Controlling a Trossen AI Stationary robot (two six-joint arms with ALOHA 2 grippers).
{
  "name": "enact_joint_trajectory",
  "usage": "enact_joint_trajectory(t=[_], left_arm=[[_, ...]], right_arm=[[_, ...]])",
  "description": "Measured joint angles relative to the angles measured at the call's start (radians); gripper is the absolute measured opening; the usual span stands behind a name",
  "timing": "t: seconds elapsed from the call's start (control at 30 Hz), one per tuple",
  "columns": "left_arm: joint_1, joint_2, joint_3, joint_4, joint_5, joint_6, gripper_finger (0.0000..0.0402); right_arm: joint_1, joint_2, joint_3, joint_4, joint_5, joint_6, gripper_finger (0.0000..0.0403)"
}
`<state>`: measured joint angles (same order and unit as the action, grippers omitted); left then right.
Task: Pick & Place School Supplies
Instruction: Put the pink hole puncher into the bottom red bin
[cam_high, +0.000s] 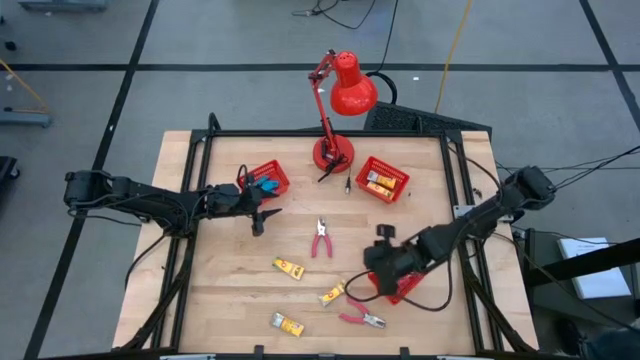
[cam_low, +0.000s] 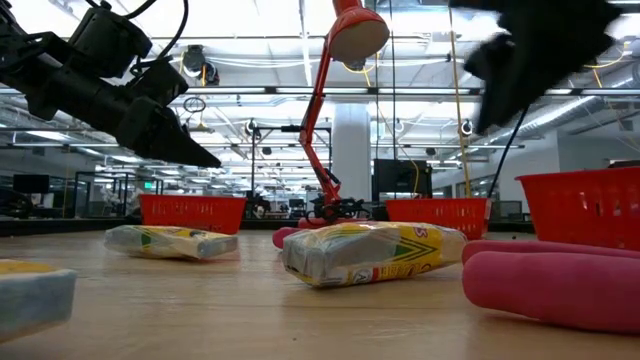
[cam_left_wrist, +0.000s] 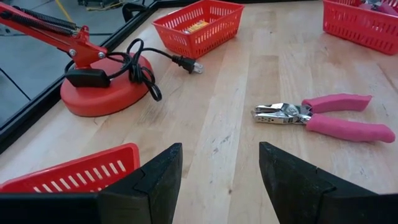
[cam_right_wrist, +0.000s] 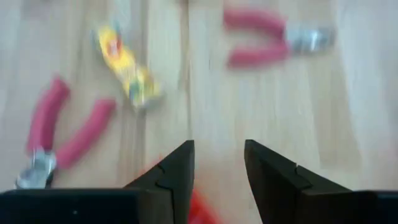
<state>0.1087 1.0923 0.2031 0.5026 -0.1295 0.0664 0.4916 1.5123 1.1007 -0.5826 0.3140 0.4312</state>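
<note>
High view: table (cam_high: 220, 300) bears three yellow packets (cam_high: 289, 268), two pink-handled pliers (cam_high: 321, 240), a red lamp (cam_high: 335, 100), three red baskets (cam_high: 383, 180). Left gripper (cam_high: 262, 215) hovers beside the left basket (cam_high: 266, 180); right gripper (cam_high: 385, 262) over the near-right basket.

Low view: packet (cam_low: 372, 252) lies flat, closest.

Left wrist view: fingers (cam_left_wrist: 155, 177) spread, empty; pliers (cam_left_wrist: 326, 115) ahead.

Right wrist view: fingers (cam_right_wrist: 171, 171) parted, empty; second pliers (cam_right_wrist: 59, 134) below.

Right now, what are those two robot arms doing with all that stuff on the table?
They are sorting school supplies. The left pincer hangs open and empty beside a red basket. The right pincer is open and empty too, above the table's middle. Two pink pliers and three yellow packets lie loose on the wood.
</note>
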Motion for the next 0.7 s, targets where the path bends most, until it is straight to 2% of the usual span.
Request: enact_joint_trajectory(t=[0.17,0.3,0.53,0.7], left_arm=[[0.0,0.0,0.0,0.016,0.012,-0.008,0.0214],[0.0,0.0,0.0,0.034,0.065,-0.017,0.0214],[-0.002,0.0,0.0,0.048,0.119,-0.013,0.0214],[-0.002,0.0,0.0,0.05,0.157,0.005,0.0214]], right_arm=[[-0.088,-0.004,0.0,0.244,-0.053,-0.145,0.0135],[-0.182,0.034,0.001,0.374,-0.203,-0.116,0.0149],[-0.292,0.166,-0.001,0.55,-0.391,-0.049,0.0232],[-0.349,0.255,0.0,0.609,-0.423,0.005,0.0276]])
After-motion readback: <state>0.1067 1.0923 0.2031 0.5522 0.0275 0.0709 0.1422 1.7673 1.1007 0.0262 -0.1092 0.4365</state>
